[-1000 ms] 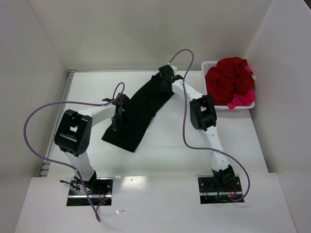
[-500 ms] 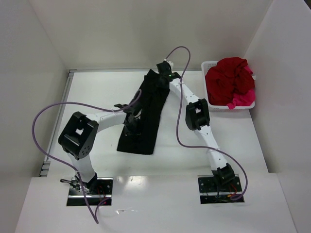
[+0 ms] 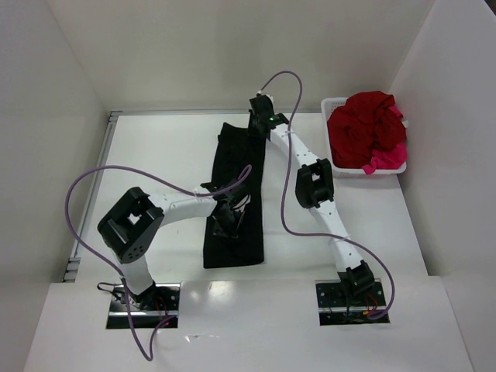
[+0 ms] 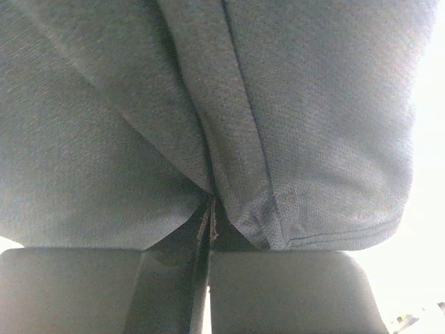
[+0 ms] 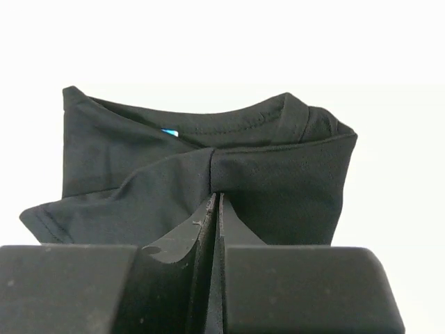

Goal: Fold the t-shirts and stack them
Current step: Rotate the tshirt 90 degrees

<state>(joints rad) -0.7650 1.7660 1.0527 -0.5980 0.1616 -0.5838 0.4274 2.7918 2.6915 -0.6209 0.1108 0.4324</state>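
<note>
The black t-shirt (image 3: 239, 164) lies as a long narrow strip running from the far middle of the table (image 3: 155, 155) toward the near edge. My left gripper (image 3: 229, 218) is shut on the cloth near its near end; in the left wrist view the jaws (image 4: 211, 212) pinch a fold of the shirt (image 4: 313, 125). My right gripper (image 3: 256, 125) is shut on the far end; in the right wrist view it (image 5: 217, 200) pinches the shirt (image 5: 278, 174) by the collar. A dark red shirt (image 3: 364, 124) and a pink shirt (image 3: 387, 160) lie in the basket.
A white plastic basket (image 3: 335, 101) stands at the far right, against the right wall. White walls enclose the table on the left, back and right. Purple cables loop over both arms.
My left gripper has swung right and toward the near edge with the cloth. The shirt has turned from a diagonal into a straight front-to-back strip. The right gripper shifted slightly left.
</note>
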